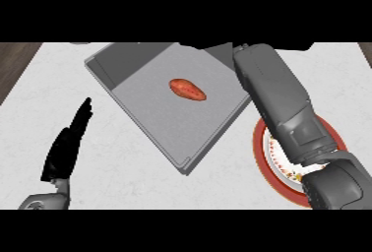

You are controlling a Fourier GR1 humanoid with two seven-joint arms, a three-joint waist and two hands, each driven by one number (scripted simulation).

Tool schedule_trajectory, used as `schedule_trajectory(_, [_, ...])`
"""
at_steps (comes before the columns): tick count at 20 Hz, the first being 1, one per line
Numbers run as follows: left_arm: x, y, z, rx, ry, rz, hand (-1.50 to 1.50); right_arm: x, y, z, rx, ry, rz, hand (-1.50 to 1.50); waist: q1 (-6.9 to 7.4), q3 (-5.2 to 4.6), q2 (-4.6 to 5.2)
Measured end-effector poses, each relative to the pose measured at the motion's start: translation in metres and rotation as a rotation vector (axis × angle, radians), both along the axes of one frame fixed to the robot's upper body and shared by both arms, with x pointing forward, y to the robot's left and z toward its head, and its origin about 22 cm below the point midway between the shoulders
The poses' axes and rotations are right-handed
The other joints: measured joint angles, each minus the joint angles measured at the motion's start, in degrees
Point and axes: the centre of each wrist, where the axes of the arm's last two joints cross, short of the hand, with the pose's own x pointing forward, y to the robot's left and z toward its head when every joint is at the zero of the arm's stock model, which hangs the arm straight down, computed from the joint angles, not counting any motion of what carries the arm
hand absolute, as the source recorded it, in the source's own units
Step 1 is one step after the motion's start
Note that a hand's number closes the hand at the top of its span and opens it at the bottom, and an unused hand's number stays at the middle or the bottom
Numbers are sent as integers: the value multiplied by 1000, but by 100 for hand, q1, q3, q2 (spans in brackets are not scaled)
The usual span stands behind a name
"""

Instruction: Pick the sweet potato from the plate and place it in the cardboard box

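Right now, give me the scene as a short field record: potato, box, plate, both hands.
sweet potato: lying inside the box, on its floor, nothing touching it
box: grey, open, at counter centre, set at an angle
plate: red rim, right of the box, mostly covered by the right forearm
left hand: open, fingers straight, resting at the left
right hand: hidden at the top edge

Sweet potato (188, 89) lies inside the grey box (149, 123), apart from its walls. Left hand (69, 142) rests open on the counter (109, 182). Right forearm (283, 103) crosses the red-rimmed plate (265, 167).
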Motion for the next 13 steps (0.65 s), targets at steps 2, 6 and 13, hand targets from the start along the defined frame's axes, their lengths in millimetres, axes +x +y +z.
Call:
schedule_trajectory(2, [-3,0,0,-4,3,2,0,4,-22,0,42,-9,-47,-150,-21,1,-3])
schedule_trajectory(6, [-3,5,1,4,1,10,0,10,-73,3,93,-17,-127,-150,-71,1,-8])
schedule_trajectory(13, [-6,7,3,4,4,15,0,4,-171,4,129,-36,-147,-150,-109,5,-16])
